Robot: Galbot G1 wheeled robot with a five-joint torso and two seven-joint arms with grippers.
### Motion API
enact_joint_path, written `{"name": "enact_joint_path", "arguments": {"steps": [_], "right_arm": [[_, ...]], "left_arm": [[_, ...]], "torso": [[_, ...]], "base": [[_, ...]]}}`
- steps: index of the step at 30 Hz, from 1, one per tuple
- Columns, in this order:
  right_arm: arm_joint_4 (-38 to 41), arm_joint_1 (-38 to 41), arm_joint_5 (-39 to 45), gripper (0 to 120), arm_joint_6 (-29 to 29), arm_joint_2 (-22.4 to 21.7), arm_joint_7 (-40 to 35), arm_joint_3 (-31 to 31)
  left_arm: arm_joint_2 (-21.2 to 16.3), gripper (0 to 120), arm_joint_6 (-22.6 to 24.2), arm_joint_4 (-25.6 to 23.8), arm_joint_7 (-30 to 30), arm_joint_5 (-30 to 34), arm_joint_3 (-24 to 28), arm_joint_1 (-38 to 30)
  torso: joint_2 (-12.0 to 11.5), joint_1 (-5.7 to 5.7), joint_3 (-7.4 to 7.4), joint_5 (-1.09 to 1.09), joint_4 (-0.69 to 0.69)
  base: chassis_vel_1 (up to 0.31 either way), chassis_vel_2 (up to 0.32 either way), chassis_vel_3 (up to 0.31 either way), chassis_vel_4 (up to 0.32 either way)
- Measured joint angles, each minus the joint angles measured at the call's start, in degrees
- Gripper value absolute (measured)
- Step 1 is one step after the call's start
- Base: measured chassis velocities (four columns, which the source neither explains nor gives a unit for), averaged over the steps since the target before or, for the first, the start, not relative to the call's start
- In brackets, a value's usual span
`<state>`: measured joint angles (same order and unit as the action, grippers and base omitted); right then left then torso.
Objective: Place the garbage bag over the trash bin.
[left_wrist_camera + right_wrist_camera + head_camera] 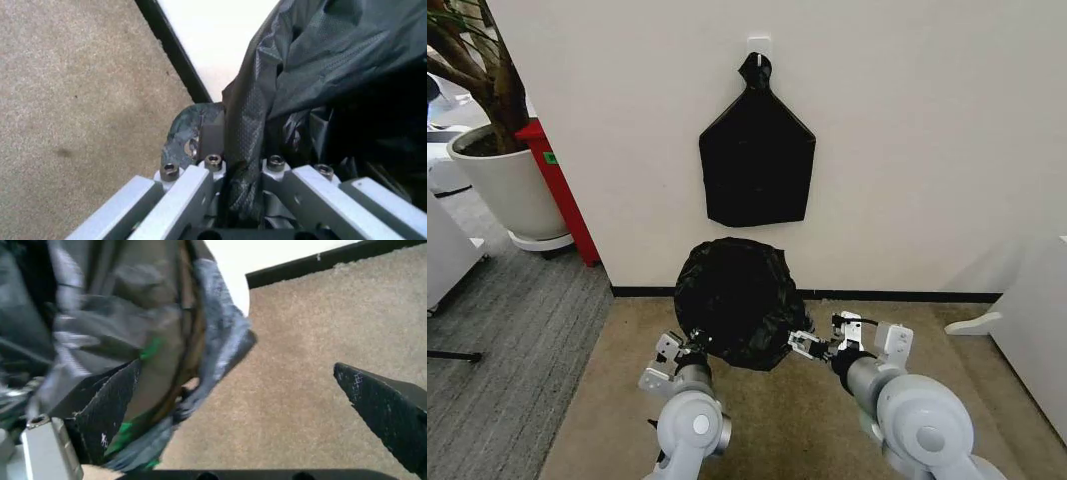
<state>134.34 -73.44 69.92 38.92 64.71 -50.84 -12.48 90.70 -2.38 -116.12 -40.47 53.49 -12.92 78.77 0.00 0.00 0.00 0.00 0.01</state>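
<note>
Both end effectors, left [695, 349] pinching, right [812, 346] spread, flank garbage bag [737, 300] on beige carpet [627, 400] (white wall [907, 150] behind).

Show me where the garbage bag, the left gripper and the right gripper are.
garbage bag [737, 300]: head view, middle of film.
left gripper [689, 348]: head view, fingertips at bag's edge.
right gripper [805, 345]: head view, between fingertips.

A flat black sheaf [757, 160] hangs on the wall above the carpet [627, 380], beside a white planter [507, 185].
</note>
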Motion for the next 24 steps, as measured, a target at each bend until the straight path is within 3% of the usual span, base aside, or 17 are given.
{"name": "enact_joint_path", "arguments": {"steps": [12, 24], "right_arm": [[-7.36, -0.64, -5.22, 100, -1.33, 0.83, 4.37, -0.86], [-16.99, 3.71, -9.58, 100, -3.29, 1.91, 10.43, 0.76]], "left_arm": [[0.2, 1, 0.01, -3.64, 0.09, 0.05, 0.32, 1.47], [0.4, 1, 0.28, -7.88, 0.03, 1.36, 0.82, 3.57]], "torso": [[0.0, 0.0, 0.0, 0.0, -0.01], [-0.01, 0.01, 0.0, 0.0, 0.0]], "base": [[0.0, 0.0, 0.0, 0.0], [0.0, 0.0, 0.0, 0.0]]}}
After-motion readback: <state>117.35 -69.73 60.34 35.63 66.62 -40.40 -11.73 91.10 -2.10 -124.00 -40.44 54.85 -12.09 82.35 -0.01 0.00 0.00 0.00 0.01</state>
